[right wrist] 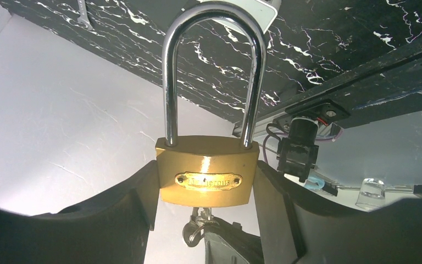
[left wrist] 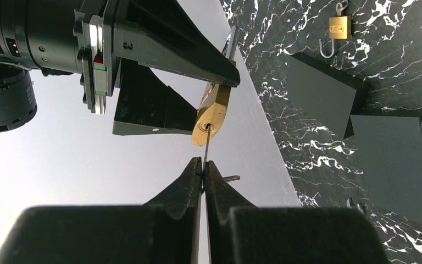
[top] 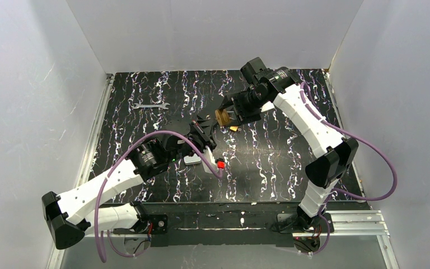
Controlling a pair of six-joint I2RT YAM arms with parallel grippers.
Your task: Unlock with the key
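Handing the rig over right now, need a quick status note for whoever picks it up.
Right gripper: closed on the brass padlock by its body, held off the table with the keyhole toward the left arm.
Left gripper: shut on the key, blade in the keyhole; depth unclear.
Done: padlock lifted, key gripped and inserted.
Left: turn the key. The shackle has both legs seated in the body, so it looks locked.

You see a gold-coloured brass padlock (right wrist: 207, 170) with a shiny silver shackle (right wrist: 170, 82), a thin silver key (left wrist: 205, 153), a black tabletop (top: 269, 174) veined with white marble streaks, plain white walls (top: 213, 33), white-and-black robot arms (top: 308, 120), purple cables (top: 162, 133) and a small red object (top: 220, 164).
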